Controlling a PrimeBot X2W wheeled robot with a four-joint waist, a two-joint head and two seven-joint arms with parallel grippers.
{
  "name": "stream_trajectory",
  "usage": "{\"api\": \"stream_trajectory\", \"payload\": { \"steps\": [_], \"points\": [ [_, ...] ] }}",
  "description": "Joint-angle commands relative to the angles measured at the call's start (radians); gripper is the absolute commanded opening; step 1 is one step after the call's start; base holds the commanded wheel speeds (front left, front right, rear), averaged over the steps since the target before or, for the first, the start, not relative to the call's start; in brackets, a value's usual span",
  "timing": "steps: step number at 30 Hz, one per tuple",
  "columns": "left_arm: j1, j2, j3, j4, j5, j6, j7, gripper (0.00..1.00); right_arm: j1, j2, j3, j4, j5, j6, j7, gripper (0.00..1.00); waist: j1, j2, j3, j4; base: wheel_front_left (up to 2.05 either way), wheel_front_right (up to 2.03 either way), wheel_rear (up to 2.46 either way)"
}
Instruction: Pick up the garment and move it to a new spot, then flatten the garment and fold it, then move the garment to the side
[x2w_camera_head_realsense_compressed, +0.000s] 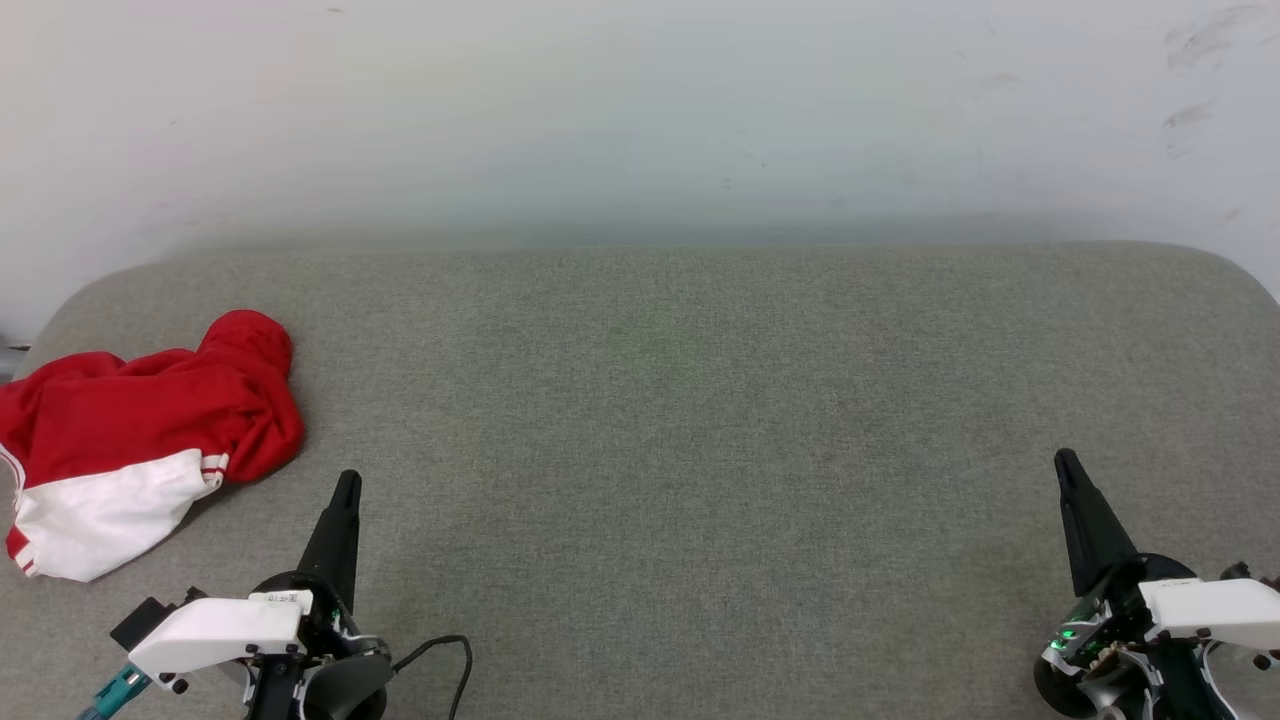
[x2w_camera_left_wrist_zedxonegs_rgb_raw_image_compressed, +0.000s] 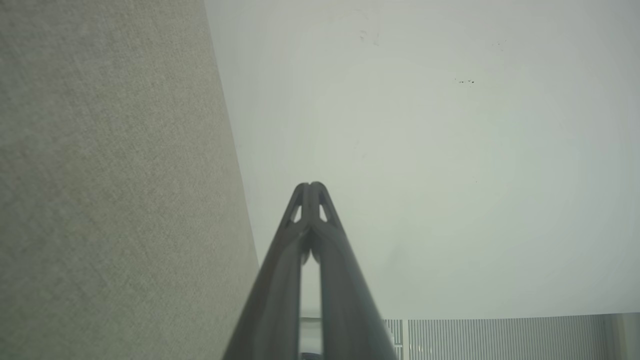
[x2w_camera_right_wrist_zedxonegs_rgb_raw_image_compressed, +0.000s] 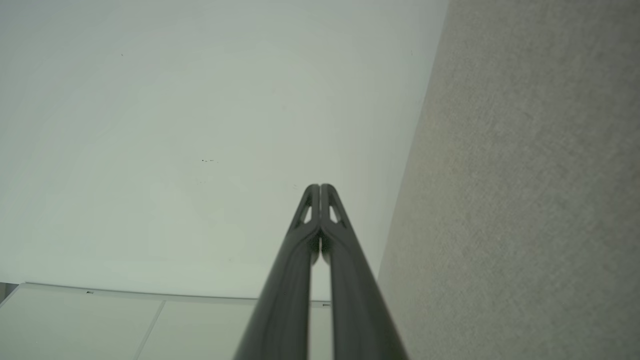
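With the garment (x2w_camera_head_realsense_compressed: 140, 420) crumpled at the left edge of the bench (x2w_camera_head_realsense_compressed: 700, 400), the left gripper (x2w_camera_head_realsense_compressed: 347, 482), closed and empty at the front edge like the right gripper (x2w_camera_head_realsense_compressed: 1065, 460), should open, reach left and pinch a raised red fold

Garment (x2w_camera_head_realsense_compressed: 140, 430) at far left on padded surface (x2w_camera_head_realsense_compressed: 700, 420), possibly overhanging its edge, wall (x2w_camera_head_realsense_compressed: 640, 120) behind
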Motion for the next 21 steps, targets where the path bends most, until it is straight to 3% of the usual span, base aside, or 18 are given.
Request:
{"api": "stream_trajectory", "payload": {
  "steps": [1, 21],
  "points": [
    [-0.006, -0.001, 0.002, -0.001, -0.002, -0.005, 0.002, 0.0, -0.012, 0.003, 0.0, 0.001, -0.005, 0.0, 0.001, 0.0, 0.0, 0.0, 0.0, 0.0, 0.0, 0.0, 0.0],
    [-0.006, -0.001, 0.002, -0.001, -0.002, -0.005, 0.002, 0.0, -0.012, 0.003, 0.0, 0.001, -0.005, 0.0, 0.001, 0.0, 0.0, 0.0, 0.0, 0.0, 0.0, 0.0, 0.0]
  ]
}}
